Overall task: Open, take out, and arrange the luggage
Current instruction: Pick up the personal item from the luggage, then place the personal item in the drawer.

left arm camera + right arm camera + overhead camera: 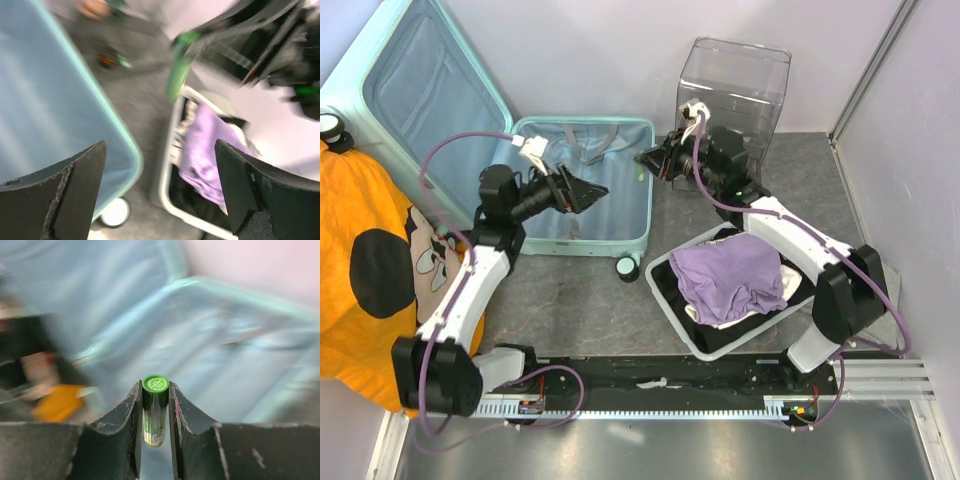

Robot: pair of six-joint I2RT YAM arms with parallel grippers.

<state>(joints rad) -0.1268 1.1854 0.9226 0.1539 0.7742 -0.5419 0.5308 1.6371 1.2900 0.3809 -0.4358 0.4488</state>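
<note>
Luggage: I see the mint hard-shell suitcase (620,200) lying open at the back left of the grey surface (570,300). Its base lies flat and its lid (430,90) stands tilted up towards the left wall. The pale blue lining faces up, with grey straps at the far end of the base.
Luggage wheel: one black-and-white spinner wheel (628,267) sticks out at the near right corner of the base, just beside the basket.
Left claw: my left claw (592,197) hangs over the inside of the base, released, with the jaws spread wide. On the left wrist view (160,150) I see nothing between them, only the suitcase rim and the basket below.
Right claw: my right claw (648,160) sits at the right edge of the suitcase base, clenched on a small green-capped tube (155,410). The tube stands upright between the jaws, above the blue lining.
Basket: a white mesh basket (676,312) sits on the surface right of the suitcase. A purple garment (730,270) lies on top of the black and white clothing in it.
Clear box: a clear plastic box (735,75) stands at the back, behind the right arm.
Left side: an orange fabric with a cartoon mouse print (370,250) covers the near left edge of the view.
</note>
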